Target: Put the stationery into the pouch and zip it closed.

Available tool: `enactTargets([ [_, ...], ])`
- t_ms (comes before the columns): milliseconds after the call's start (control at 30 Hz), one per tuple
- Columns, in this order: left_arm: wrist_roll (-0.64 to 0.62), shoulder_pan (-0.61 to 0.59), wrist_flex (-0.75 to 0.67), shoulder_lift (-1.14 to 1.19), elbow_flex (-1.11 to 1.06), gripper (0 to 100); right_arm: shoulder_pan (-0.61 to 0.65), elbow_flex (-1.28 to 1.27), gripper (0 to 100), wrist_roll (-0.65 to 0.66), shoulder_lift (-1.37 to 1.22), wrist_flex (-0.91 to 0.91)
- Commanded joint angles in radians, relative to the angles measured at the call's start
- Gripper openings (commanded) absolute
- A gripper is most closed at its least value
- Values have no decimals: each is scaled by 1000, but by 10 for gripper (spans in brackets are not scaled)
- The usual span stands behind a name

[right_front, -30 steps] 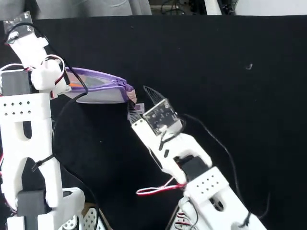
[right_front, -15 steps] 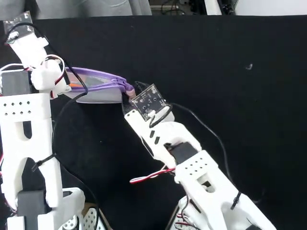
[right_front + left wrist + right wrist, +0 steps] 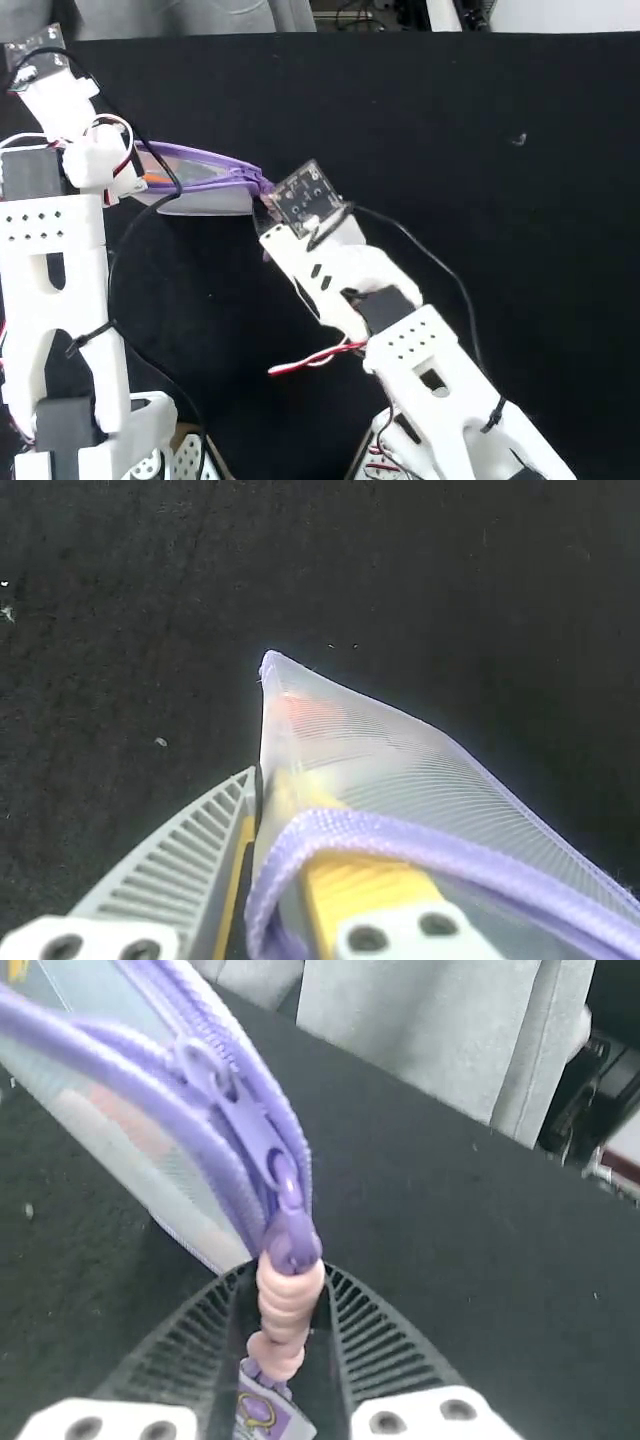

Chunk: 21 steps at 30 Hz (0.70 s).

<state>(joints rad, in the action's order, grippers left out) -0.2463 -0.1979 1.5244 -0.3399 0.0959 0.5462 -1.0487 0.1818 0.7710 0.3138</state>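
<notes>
One pouch [image 3: 205, 186] end is clamped in the left claw [image 3: 262, 880] — right claw [image 3: 285, 1365] (reaching in diagonally) pinches the zipper pull [image 3: 287, 1305].

High view: one pouch [image 3: 205, 180] end is hidden behind the left arm [image 3: 60, 230], the other beneath the right wrist board [image 3: 308, 200] (right pincer [image 3: 287, 1280] tips covered there). Contents [image 3: 300, 705] show as blurred colour patches. The pull [image 3: 287, 1310] tag is cut off at the frame edge.
</notes>
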Motion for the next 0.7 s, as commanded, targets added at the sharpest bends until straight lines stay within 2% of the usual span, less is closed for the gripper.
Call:
enactTargets([
  [0, 18, -8, -28, -35, 7, 30, 6, 151, 11, 5, 90, 147],
  [200, 77, 18, -23, -35, 15, 32, 6, 467, 11, 5, 68, 517],
  [333, 77, 65, -20, -44, 8, 141, 6, 702, 11, 6, -33, 740],
  [433, 77, 79, -20, -46, 10, 213, -14, 854, 11, 11, -174, 850],
  [667, 77, 114, -20, -48, 67, 223, -98, 1267, 11, 11, -572, 1036],
])
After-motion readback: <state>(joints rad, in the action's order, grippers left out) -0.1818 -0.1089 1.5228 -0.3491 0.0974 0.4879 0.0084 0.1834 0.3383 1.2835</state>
